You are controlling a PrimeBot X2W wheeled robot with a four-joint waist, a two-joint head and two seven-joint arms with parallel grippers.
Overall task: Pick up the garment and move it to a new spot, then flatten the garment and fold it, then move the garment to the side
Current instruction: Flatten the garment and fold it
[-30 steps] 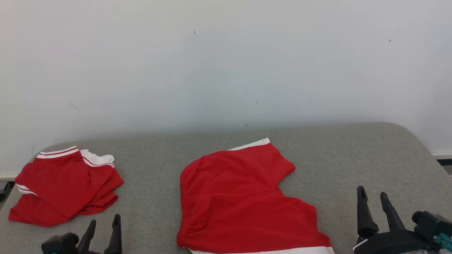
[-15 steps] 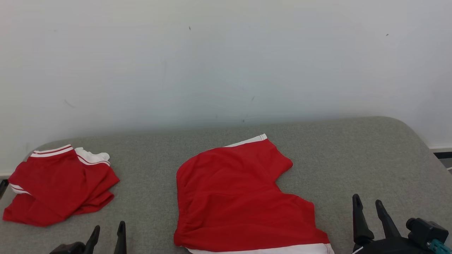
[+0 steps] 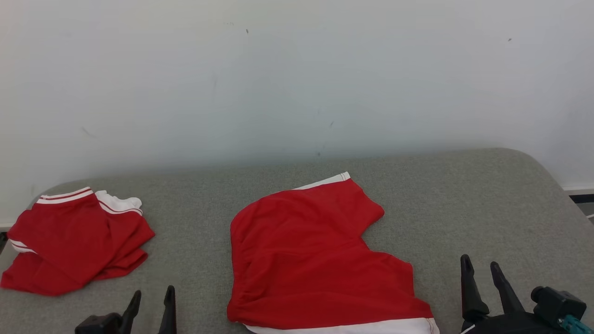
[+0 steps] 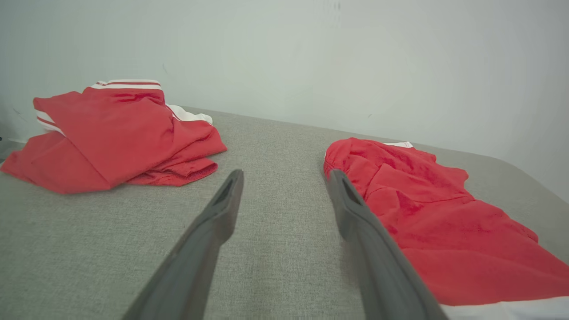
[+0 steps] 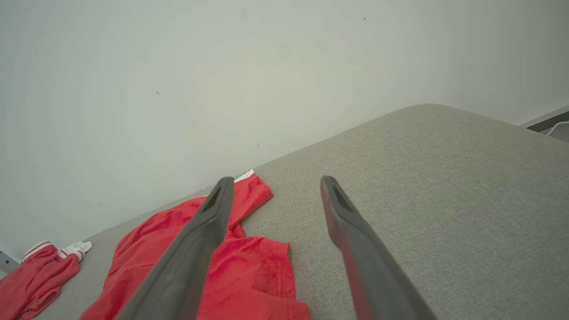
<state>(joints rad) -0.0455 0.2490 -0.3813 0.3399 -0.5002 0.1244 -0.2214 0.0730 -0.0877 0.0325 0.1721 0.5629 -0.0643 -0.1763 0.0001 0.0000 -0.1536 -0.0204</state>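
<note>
A red garment (image 3: 311, 260) with white trim lies spread on the grey padded surface (image 3: 464, 199), at the middle near the front edge. It also appears in the left wrist view as the garment (image 4: 444, 222) and in the right wrist view as the garment (image 5: 249, 271). My left gripper (image 3: 153, 297) stands open at the lower left, just left of this garment, with nothing between its fingers (image 4: 222, 213). My right gripper (image 3: 479, 266) is open at the lower right, beside the garment's right hem, holding nothing; its fingers (image 5: 342, 218) point over bare fabric.
A second red garment (image 3: 74, 241) with white striped bands lies bunched at the far left of the surface, also seen as a pile (image 4: 111, 133) in the left wrist view. A pale wall (image 3: 297, 83) rises right behind the surface, whose right corner is rounded.
The head camera has tilted, shifting the whole picture up and left. My left gripper has come right, closer to the middle garment. The right gripper sits slightly lower. Both garments lie unchanged.
</note>
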